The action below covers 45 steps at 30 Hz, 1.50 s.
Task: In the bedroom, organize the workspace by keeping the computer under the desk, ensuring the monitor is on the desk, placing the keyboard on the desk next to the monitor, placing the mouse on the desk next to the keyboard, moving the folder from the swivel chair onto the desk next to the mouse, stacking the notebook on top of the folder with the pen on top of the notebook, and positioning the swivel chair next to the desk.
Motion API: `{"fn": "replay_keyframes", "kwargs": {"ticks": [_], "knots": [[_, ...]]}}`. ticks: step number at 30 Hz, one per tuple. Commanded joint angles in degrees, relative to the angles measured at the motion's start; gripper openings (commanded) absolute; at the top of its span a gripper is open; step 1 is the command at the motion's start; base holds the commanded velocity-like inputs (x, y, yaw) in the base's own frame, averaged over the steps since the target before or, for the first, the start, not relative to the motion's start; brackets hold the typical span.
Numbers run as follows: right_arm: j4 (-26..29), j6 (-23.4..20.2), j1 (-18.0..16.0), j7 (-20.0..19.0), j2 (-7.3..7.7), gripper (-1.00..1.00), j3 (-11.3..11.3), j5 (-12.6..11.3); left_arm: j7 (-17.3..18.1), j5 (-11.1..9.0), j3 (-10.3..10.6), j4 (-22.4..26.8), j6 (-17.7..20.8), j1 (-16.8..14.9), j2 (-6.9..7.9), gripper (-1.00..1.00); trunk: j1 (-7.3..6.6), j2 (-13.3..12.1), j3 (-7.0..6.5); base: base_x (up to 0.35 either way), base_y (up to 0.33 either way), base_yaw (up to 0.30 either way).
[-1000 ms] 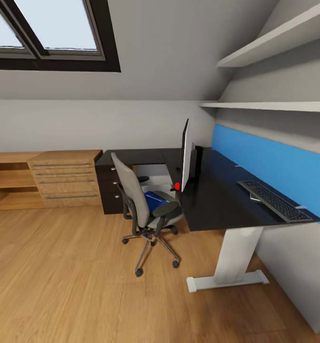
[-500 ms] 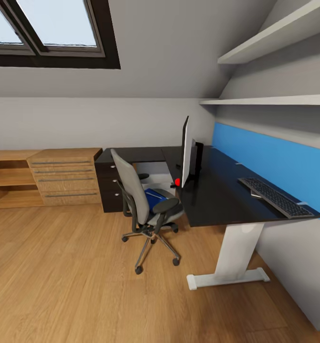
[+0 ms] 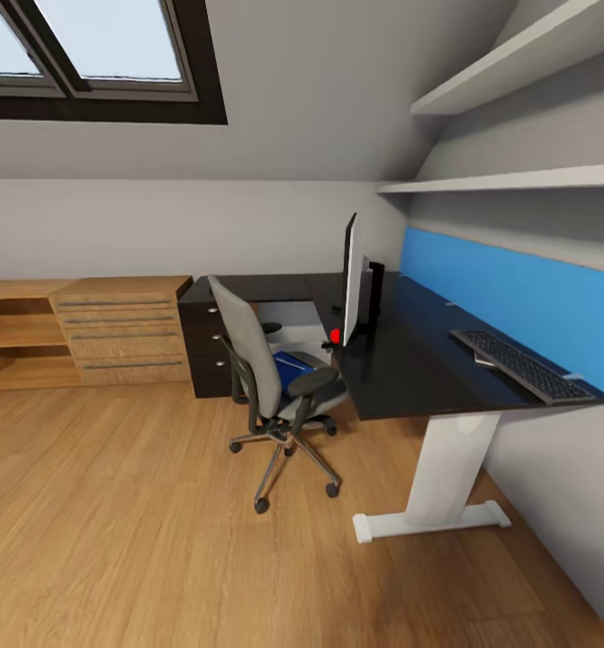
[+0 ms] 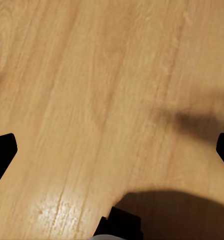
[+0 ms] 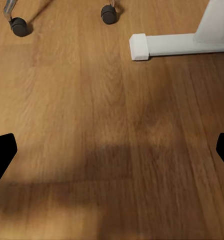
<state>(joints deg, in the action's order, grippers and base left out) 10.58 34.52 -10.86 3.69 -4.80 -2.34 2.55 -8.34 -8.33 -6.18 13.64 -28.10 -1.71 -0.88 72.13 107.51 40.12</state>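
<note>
On swivel chair (image 3: 279, 378), blue folder (image 3: 290, 375), far from both wide-spread end effectors

Ahead of me the swivel chair (image 3: 279, 378) stands left of the tabletop (image 3: 410, 364), the folder (image 3: 290, 372) on its seat; monitor (image 3: 351, 274) and keyboard (image 3: 520, 364) sit on the tabletop.

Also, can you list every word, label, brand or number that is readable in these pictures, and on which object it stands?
None is readable.
Keyboard: key legends too small to read.
Monitor: seen edge-on, no brand visible.
Blue folder on the swivel chair: no label visible.
</note>
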Motion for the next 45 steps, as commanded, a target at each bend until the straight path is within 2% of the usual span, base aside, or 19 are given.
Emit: {"fn": "replay_keyframes", "kwargs": {"ticks": [1, 6, 11, 20, 30, 37, 40, 41, 43, 44, 45], "knots": [[0.00, 0.15, -0.04, 0.40, 0.02, 1.00, -0.22, 0.28, 0.12, -0.07, -0.23, -0.02, -0.18, -0.03, -0.10, 1.00, 0.00, 0.04, 0.06, 0.000, 0.000, -0.050], [0.15, 0.43, -0.04, 0.44, -0.18, 1.00, -0.35, 0.48, 0.47, 0.27, -0.06, -0.11, -0.25, -0.02, -1.31, 1.00, 0.00, 0.04, 0.07, 0.000, 0.000, -0.085], [0.02, 0.58, -0.04, 0.44, -0.28, 1.00, -0.68, 0.61, 0.51, 0.27, 0.11, -0.35, -0.70, 0.01, -1.25, 1.00, 0.00, 0.04, 0.07, 0.025, 0.081, -0.007], [-0.19, 0.55, -0.04, 0.44, -0.30, 1.00, -0.74, 0.62, 0.51, 0.25, 0.12, -0.37, -0.87, -0.02, -1.14, 1.00, 0.00, 0.04, 0.07, 0.017, 0.289, 0.000], [0.04, 0.55, -0.04, 0.44, -0.46, 1.00, -0.72, 0.67, 0.43, 0.36, 0.46, -0.36, -0.85, -0.02, -1.39, 1.00, 0.00, 0.04, 0.07, 0.000, 0.017, 0.000], [3.75, 0.88, -0.07, 0.44, -1.90, 1.00, -0.83, 0.87, 0.27, 0.25, 0.66, 1.06, -0.66, -0.03, -1.86, 1.00, 1.54, 2.84, 1.32, 0.000, 0.000, 0.000], [6.15, 0.73, -0.15, 0.44, -2.42, 1.00, -0.88, 1.36, 0.16, 0.34, 0.70, 5.36, 0.10, -0.03, -2.89, 1.00, 2.20, 4.05, 1.86, 0.000, 0.000, 0.000], [7.82, 0.47, -0.31, 0.46, -2.62, 1.00, -0.89, 1.68, -0.16, 0.37, 0.71, 8.55, 1.19, -0.03, -3.42, 1.00, 2.41, 4.45, 2.04, 0.000, 0.000, 0.000], [10.67, -1.20, -2.43, 0.91, -2.86, 1.00, -0.86, 1.99, -2.04, 0.42, 0.73, 16.81, 7.10, -0.03, -4.12, 1.00, 2.85, 5.25, 2.40, 0.000, 0.000, 0.000], [11.08, -2.03, -3.49, 1.17, -2.89, 1.00, -0.86, 2.01, -2.76, 0.40, 0.73, 19.31, 9.48, -0.03, -4.24, 1.00, 3.07, 5.65, 2.58, 0.000, 0.000, 0.000], [11.60, -4.19, -6.11, 1.90, -2.94, 1.00, -0.85, 2.07, -4.17, 0.34, 0.73, 24.79, 15.26, -0.04, -4.42, 1.00, 3.29, 6.05, 2.76, 0.000, 0.000, 0.000]]}}
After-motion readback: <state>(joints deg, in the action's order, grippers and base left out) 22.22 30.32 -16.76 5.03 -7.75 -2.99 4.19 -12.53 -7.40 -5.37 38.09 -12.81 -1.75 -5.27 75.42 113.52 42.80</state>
